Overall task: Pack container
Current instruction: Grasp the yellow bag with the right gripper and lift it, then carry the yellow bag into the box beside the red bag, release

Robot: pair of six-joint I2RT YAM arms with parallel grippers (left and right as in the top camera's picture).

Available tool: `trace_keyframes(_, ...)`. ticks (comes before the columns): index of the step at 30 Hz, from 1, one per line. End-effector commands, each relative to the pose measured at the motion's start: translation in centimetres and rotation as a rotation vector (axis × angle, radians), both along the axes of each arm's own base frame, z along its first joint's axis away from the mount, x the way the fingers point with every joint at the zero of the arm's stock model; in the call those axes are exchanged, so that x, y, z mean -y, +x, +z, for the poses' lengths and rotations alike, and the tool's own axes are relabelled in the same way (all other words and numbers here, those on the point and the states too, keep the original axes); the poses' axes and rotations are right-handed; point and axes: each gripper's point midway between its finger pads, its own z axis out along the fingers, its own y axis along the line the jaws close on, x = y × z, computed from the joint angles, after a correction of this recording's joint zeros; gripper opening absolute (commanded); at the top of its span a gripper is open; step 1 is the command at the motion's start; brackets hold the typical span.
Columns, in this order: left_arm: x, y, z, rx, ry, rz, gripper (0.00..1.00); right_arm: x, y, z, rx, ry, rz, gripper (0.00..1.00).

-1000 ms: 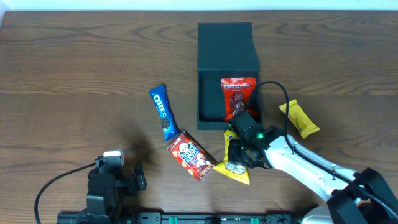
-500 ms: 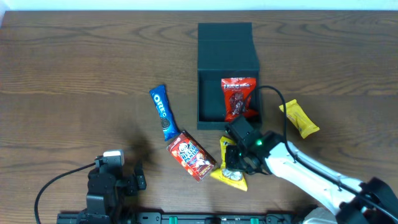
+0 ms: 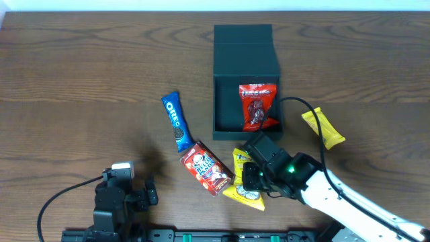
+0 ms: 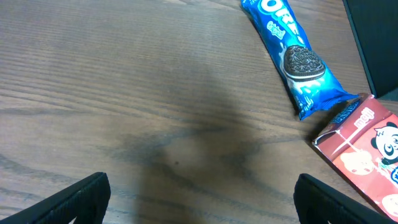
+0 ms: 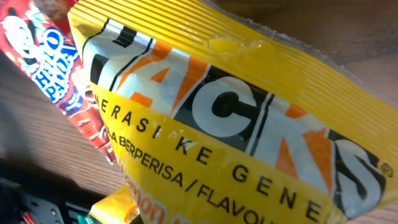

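Observation:
The container [image 3: 227,101], a dark teal-black box, stands open at the table's middle back with its flap lid lying behind it, and a red snack packet [image 3: 258,106] lies inside. My right gripper [image 3: 254,176] is just in front of the box, shut on a yellow Hacks snack packet [image 3: 243,195]. That packet [image 5: 236,118] fills the right wrist view and hides the fingers. My left gripper [image 3: 124,195] is open and empty at the front left, with its fingertips [image 4: 87,199] over bare wood.
A blue Oreo packet [image 3: 175,121] lies left of the box and also shows in the left wrist view [image 4: 292,53]. A red Hello Panda box [image 3: 207,168] lies beside the yellow packet. A yellow bar packet [image 3: 324,128] lies right of the box.
My right gripper has moved left and toward the table's front with the yellow packet, away from the box. The left arm has not moved.

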Motion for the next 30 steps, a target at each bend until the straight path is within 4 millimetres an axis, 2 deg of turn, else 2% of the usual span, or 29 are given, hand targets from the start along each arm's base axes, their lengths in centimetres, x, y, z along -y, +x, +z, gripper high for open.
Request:
trace_keyframes(1,-0.1,-0.6,-2.0,-0.06,0.021,-0.01,0.95,-1.4,0.8,2.2,0.042,0.052,0.011,0.12)
trace_keyframes(12,-0.1,-0.6,-2.0,-0.06,0.021,-0.011,0.95,-4.3,3.9,10.0,0.251,0.127,0.19,0.15)
trace_keyframes(18,-0.1,-0.6,-2.0,-0.06,0.021,-0.01,0.95,-3.7,7.5,13.1,0.405,0.086,0.181,0.16)
trace_keyframes(23,-0.1,-0.6,-2.0,-0.06,0.021,-0.01,0.95,-2.4,10.6,13.8,0.433,0.032,0.157,0.16)
trace_keyframes(30,-0.1,-0.6,-2.0,-0.06,0.021,-0.01,0.95,-0.7,15.3,12.6,0.4,-0.048,0.13,0.13)
